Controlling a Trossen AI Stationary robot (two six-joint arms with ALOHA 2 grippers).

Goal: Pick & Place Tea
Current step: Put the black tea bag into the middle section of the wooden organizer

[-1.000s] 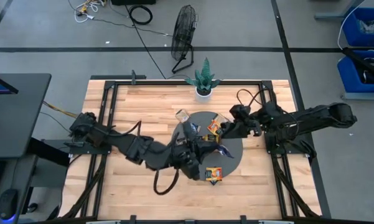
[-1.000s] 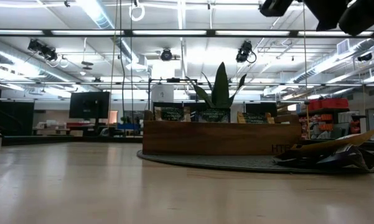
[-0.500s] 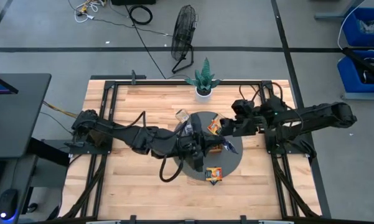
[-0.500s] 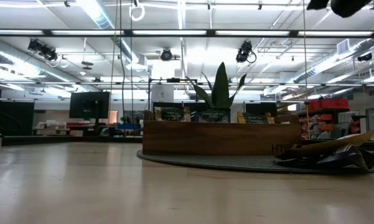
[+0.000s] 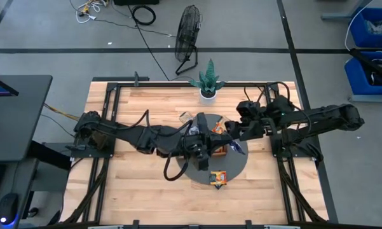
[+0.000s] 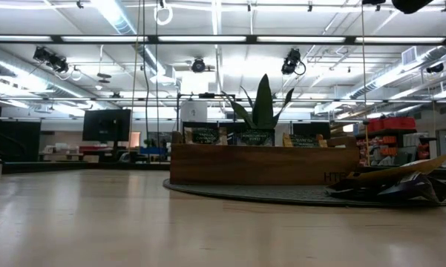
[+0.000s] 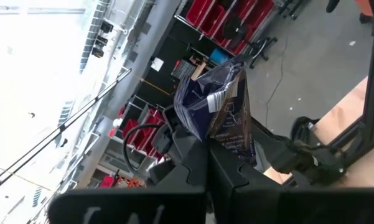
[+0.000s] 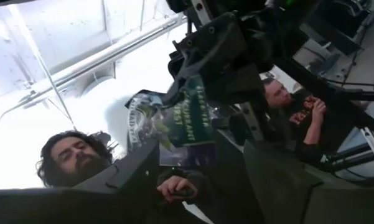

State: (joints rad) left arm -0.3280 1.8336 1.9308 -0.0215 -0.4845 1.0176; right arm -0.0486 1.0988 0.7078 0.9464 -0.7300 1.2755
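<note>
My left gripper (image 5: 225,147) reaches from the table's left over the round grey mat (image 5: 238,166) and is shut on a dark blue tea sachet (image 5: 236,147). My right gripper (image 5: 232,132) comes from the right and hovers open just beyond it. In the right wrist view its two fingers (image 8: 134,168) stand on either side of the sachet (image 8: 174,121) without visibly touching it. The wooden tray (image 6: 263,163) stands on the mat with several sachets upright in it. An orange sachet lies at the mat's near edge. My left gripper pinches the dark blue sachet between its two fingers by one edge (image 7: 221,140). The fingers come from the table's left, slanting upward. The sachet sticks out past the fingertips, crumpled, and is lifted clear of mat and tray.
A potted plant (image 5: 208,83) stands at the table's far edge, and a small clear object (image 5: 185,117) sits by the mat's far left rim. Crumpled dark sachets (image 6: 401,185) lie on the mat. People (image 8: 74,162) show in the room beyond. Bare wood lies left and near.
My left gripper has carried the blue sachet from above the mat's middle toward the far edge and up toward my right gripper. Both arms' parts have mostly risen out of the top of the low view. The sachet has stayed in the left hold.
</note>
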